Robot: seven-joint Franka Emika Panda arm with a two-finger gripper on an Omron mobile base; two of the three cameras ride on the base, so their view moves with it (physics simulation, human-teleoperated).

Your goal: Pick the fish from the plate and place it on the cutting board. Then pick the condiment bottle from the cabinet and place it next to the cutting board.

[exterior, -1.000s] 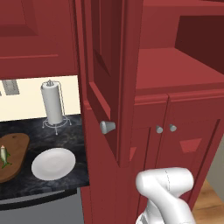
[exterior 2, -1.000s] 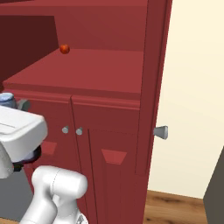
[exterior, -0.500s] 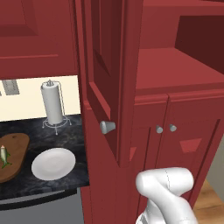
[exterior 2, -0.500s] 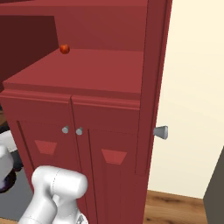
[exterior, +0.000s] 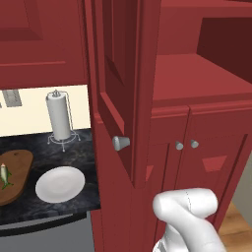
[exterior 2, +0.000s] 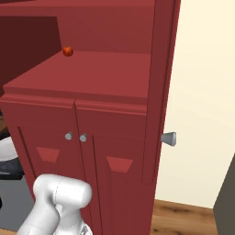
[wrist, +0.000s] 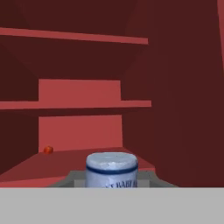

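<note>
- My fingers are clenched around the condiment bottle [wrist: 111,169]; its pale cap sits right at the bottom of the hand view, facing into the cabinet [exterior 2: 105,87].
- A small orange ball [exterior 2: 67,51] rests on the cabinet's shelf, toward the back.
- The fish [exterior: 4,175] lies on the cutting board [exterior: 17,170] on the dark counter [exterior: 83,152].
- The plate [exterior: 60,183] sits just beside the board.
- A paper towel roll [exterior: 59,116] stands upright behind the plate.

tall dark red cabinet [exterior: 172,98]: matt painted wood, round silver metal knobs | oblong brown cutting board [exterior: 17,172]: wood grain | round white plate [exterior: 60,184]: smooth, glossy | dark counter [exterior: 74,150]: speckled stone
</note>
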